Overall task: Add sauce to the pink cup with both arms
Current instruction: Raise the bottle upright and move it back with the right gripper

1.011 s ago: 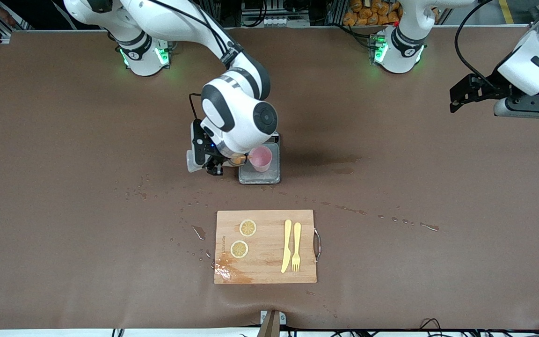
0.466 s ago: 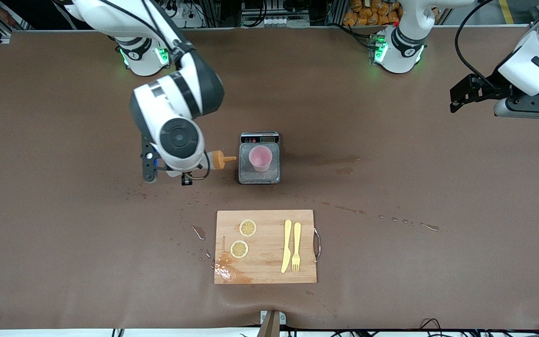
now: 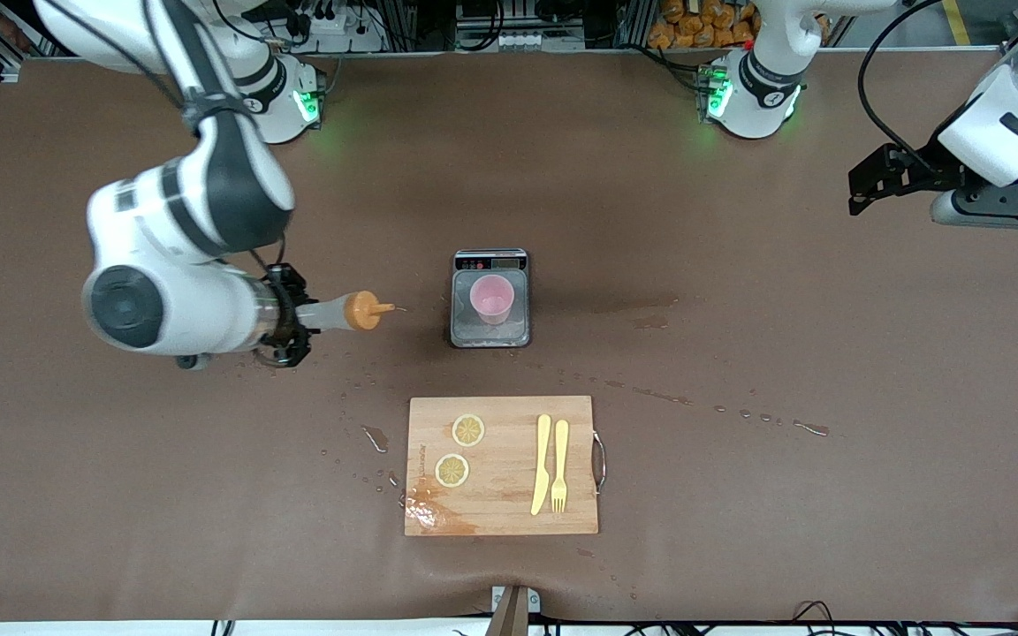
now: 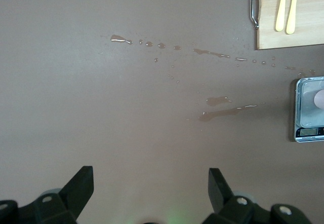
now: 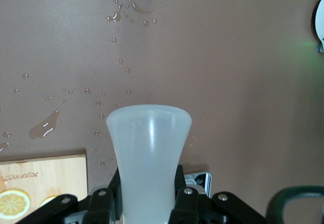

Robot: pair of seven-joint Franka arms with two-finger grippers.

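Observation:
The pink cup stands upright on the grey scale in mid table. My right gripper is shut on the sauce bottle, which lies level in the air with its orange nozzle pointing at the scale, over bare table toward the right arm's end. In the right wrist view the whitish bottle fills the space between the fingers. My left gripper is open and empty, waiting high over the left arm's end; its view shows the fingers wide apart, with the scale and the cup.
A wooden cutting board with two lemon slices, a yellow knife and a fork lies nearer the front camera than the scale. Liquid drops and smears dot the brown table around the board and scale.
My right arm has swung away from the pink cup toward its own end of the table, carrying the sauce bottle, whose nozzle had been at the cup's rim. The left arm has stayed still.

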